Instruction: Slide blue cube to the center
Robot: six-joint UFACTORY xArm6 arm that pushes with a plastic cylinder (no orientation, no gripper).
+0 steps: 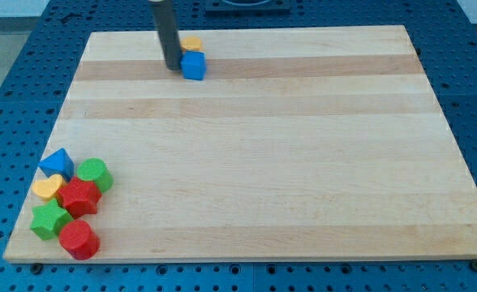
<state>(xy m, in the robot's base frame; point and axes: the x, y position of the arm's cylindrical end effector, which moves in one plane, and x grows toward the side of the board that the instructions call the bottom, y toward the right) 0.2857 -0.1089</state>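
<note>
The blue cube (pixel 194 66) sits on the wooden board (pixel 255 146) near the view's top, left of the middle. A yellow block (pixel 191 42) touches it from behind, toward the view's top. My dark rod comes down from the view's top, and my tip (pixel 173 68) rests on the board just left of the blue cube, close to or touching its left side.
A cluster of blocks lies at the view's bottom left: a blue triangular block (pixel 56 162), a yellow heart-shaped block (pixel 48 189), a green cylinder (pixel 94 173), a red block (pixel 79 197), a green star-shaped block (pixel 49 220) and a red cylinder (pixel 79 239).
</note>
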